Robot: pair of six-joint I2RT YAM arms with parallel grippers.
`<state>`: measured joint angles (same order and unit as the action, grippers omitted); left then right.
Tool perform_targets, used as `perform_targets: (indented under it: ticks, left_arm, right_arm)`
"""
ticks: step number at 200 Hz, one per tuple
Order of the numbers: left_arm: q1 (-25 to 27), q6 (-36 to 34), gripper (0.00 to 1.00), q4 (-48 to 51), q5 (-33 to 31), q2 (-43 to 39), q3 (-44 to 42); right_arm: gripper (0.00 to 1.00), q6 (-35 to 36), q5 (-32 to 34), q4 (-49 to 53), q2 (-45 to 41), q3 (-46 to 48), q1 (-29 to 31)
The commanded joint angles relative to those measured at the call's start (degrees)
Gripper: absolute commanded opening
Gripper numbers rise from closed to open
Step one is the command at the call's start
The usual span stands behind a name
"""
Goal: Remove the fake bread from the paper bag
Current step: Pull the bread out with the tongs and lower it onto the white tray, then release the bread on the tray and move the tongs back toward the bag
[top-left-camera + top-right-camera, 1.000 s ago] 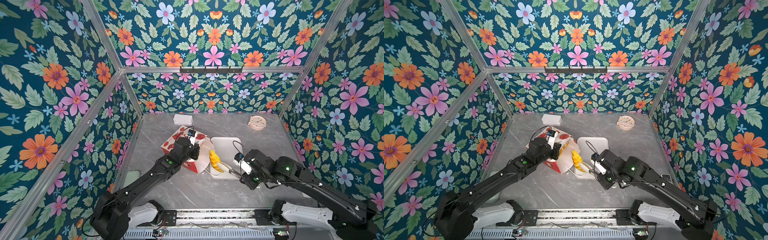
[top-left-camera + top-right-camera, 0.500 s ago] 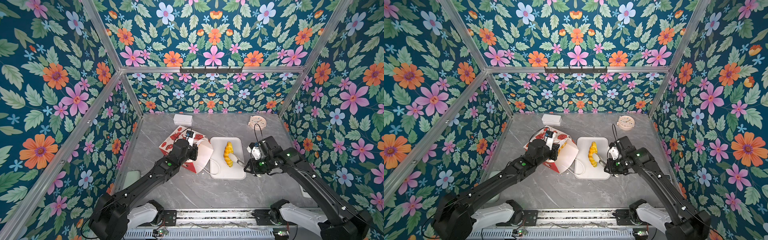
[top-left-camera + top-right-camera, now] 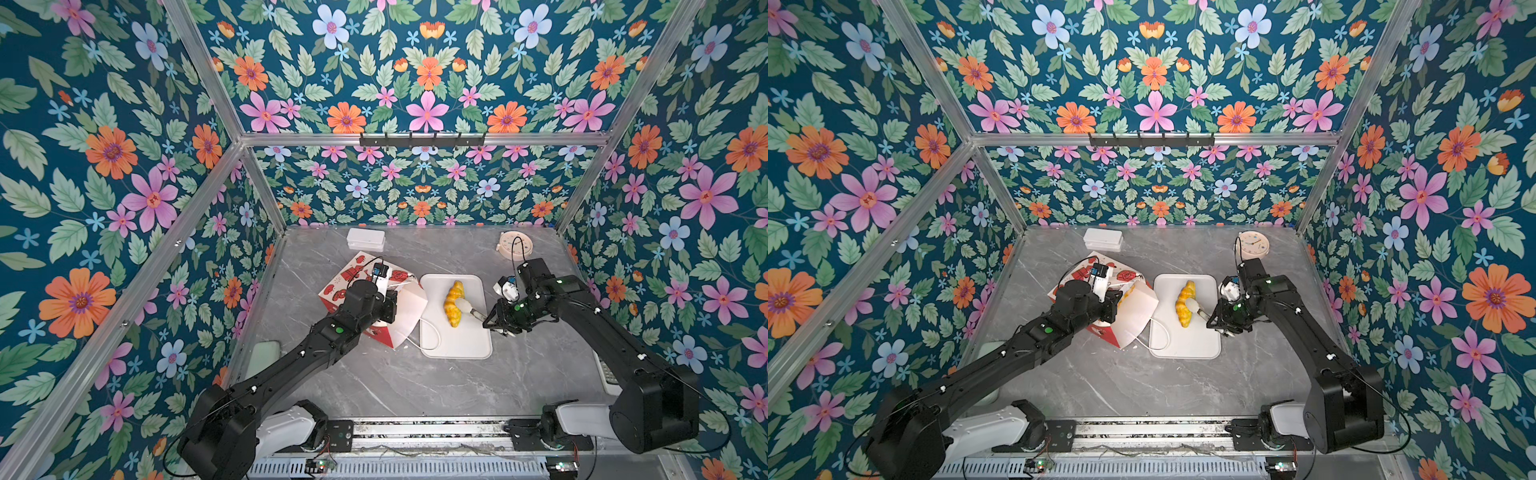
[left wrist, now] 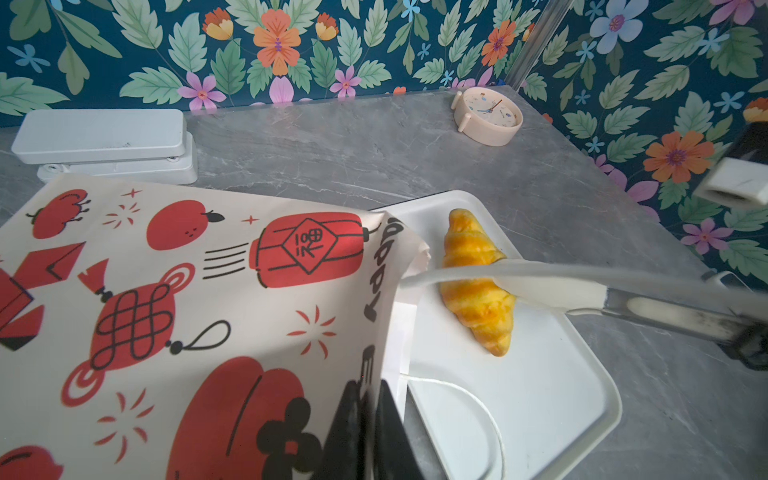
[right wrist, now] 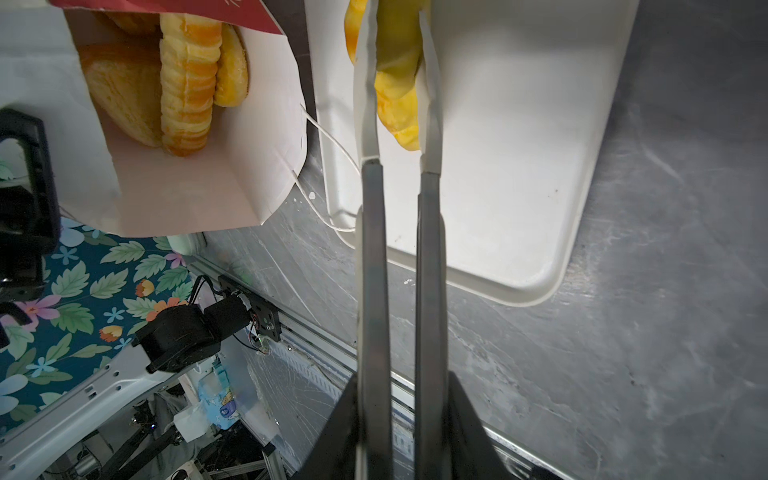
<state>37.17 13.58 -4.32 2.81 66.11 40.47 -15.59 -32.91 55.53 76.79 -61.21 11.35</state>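
Grips tongs [image 5: 374,257] in right gripper [image 5: 399,399], tips straddling croissant [image 3: 452,297] on tray [image 3: 457,345], long axis crosswise to tongs. Pinches paper bag [image 4: 187,270] rim in left gripper [image 4: 368,424]. Shows more bread [image 5: 187,83] inside bag, mouth facing tray, likely easiest reached by right gripper.

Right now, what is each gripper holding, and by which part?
The left gripper pinches the paper bag by its open rim. The right gripper clamps the tongs by their metal arms; their white tips straddle the croissant on the tray.
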Motion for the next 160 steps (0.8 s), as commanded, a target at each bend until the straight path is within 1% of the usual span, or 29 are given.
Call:
perform_targets:
  ticks: [1,26,49,86,107,120,133,160]
  left_arm:
    - [0.0,0.6,0.10,-1.9,0.7,-0.5,-0.3]
    - [0.0,0.5,0.10,-1.9,0.9,-0.9,-0.6]
    - [-0.1,0.4,0.10,-2.2,1.1,-0.8,-0.8]
    - [0.0,0.3,0.10,-2.3,1.4,-0.6,-0.7]
    - [0.0,0.2,0.10,-2.1,1.3,-0.7,-0.6]
    - [-0.1,0.4,0.10,-2.1,1.2,-0.8,-0.6]
    - [0.0,0.5,0.10,-2.0,1.3,-0.8,-0.5]
    - [-0.1,0.8,0.10,-2.1,0.8,-0.8,-0.3]
  right_arm:
    - [0.31,0.3,4.1,1.2,0.5,-0.1,-0.1]
    - [0.37,-0.8,8.4,2.3,-0.1,0.0,-0.6]
    - [0.38,-1.3,11.7,3.1,-1.1,0.4,-1.5]
    - [0.41,-1.9,11.5,2.7,-3.8,1.3,-2.5]
    - [0.40,-1.9,9.6,1.5,-6.3,1.2,-2.6]
    - [0.39,-2.2,7.3,1.4,-7.5,0.3,-2.4]
    - [0.39,-2.5,7.3,1.6,-8.5,-1.3,-0.9]
    - [0.37,-3.8,7.7,1.5,-7.5,-4.6,6.9]
